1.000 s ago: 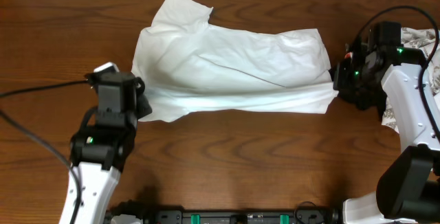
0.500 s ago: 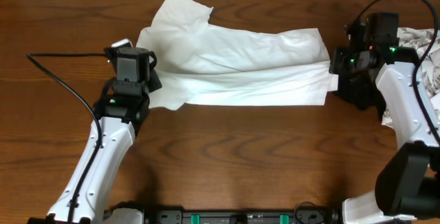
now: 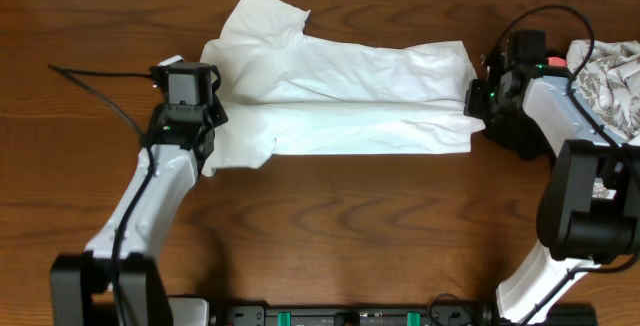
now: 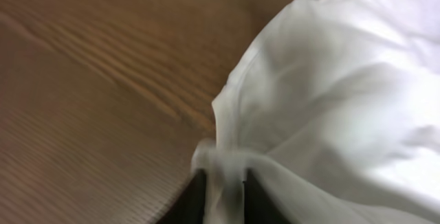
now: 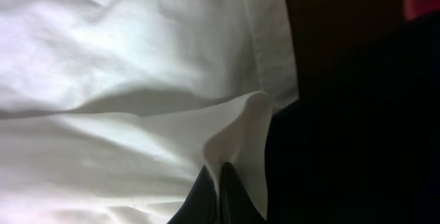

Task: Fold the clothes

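The clothes, a white T-shirt (image 3: 340, 96), lie spread lengthwise across the far half of the table (image 3: 330, 226), with the near edge folded over the body. A sleeve sticks out at the top left. My left gripper (image 3: 212, 106) is at the shirt's left end. In the left wrist view its jaws (image 4: 225, 183) stand slightly apart, with a fold of the shirt (image 4: 330, 80) still lying between them. My right gripper (image 3: 472, 101) is at the shirt's right end. In the right wrist view it (image 5: 220, 176) is shut on a pinched fold of the hem (image 5: 240, 124).
A patterned cloth (image 3: 610, 76) lies at the far right edge, behind the right arm. The left arm's cable (image 3: 100, 81) trails across the table on the left. Black equipment (image 3: 350, 316) lines the front edge.
Both grippers have carried the shirt's near edge away from the front and laid it over the body. The left jaws, shut before, have parted a little.
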Action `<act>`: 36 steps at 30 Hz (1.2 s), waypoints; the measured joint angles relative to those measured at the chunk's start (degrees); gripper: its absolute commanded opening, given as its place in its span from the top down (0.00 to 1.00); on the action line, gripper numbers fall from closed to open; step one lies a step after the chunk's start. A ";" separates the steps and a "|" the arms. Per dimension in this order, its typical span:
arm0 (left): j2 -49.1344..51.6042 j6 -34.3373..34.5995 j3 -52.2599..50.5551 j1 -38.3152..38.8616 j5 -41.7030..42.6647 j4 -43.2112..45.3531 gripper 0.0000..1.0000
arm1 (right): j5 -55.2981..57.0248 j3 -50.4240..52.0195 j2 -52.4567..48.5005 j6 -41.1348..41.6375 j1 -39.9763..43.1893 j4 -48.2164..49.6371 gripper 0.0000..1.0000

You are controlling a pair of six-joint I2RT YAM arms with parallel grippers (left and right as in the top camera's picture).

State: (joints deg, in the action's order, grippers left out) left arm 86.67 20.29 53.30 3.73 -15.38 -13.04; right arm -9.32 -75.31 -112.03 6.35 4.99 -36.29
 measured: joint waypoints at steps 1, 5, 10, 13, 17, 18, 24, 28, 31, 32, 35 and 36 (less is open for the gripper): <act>1.18 0.07 0.00 -0.04 0.00 0.42 0.61 | 0.00 0.00 -0.52 0.04 -0.09 0.02 0.99; 4.13 0.52 0.00 -0.15 -0.04 1.95 0.52 | 0.07 0.00 -1.60 0.22 -0.37 0.20 0.99; 4.57 0.22 0.00 -0.20 -0.04 3.91 0.51 | 0.15 0.00 -1.81 0.22 -0.72 -0.31 0.99; 4.20 -0.70 0.00 -0.20 -0.04 4.04 0.50 | 0.20 0.00 -1.81 0.24 -0.72 -1.51 0.95; 0.85 -2.19 0.00 -0.20 0.00 3.41 0.49 | 0.61 0.02 -1.14 0.22 -0.72 -3.02 0.92; -0.59 -2.40 0.00 -0.20 0.22 2.95 0.49 | 1.07 0.02 -0.48 0.22 -0.72 -3.32 0.91; -6.75 -3.02 0.04 -0.20 3.82 2.32 0.48 | 3.15 0.02 8.09 0.22 -0.72 -3.52 0.91; -6.03 -3.43 0.07 -0.20 6.71 -0.15 0.49 | 3.48 -0.07 11.67 0.28 -1.01 -3.54 0.92; -4.20 -3.63 0.07 -0.20 7.96 -2.21 0.49 | 3.85 -0.07 11.15 0.42 -2.23 -3.96 0.94; -3.43 -3.65 0.07 -0.20 8.63 -2.95 0.49 | 3.96 -0.04 10.84 0.44 -2.91 -4.07 0.94; -1.25 -3.67 0.07 -0.20 10.84 -4.44 0.49 | 4.76 -0.04 10.49 0.46 -4.83 -4.15 0.93; -0.81 -3.67 0.07 -0.20 11.54 -4.59 0.49 | 4.98 -0.04 10.49 0.46 -5.35 -4.17 0.92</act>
State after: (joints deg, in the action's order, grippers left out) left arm 85.86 16.62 53.36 3.53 -3.84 -17.63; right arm -4.34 -75.35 -101.54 6.81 -0.36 -40.47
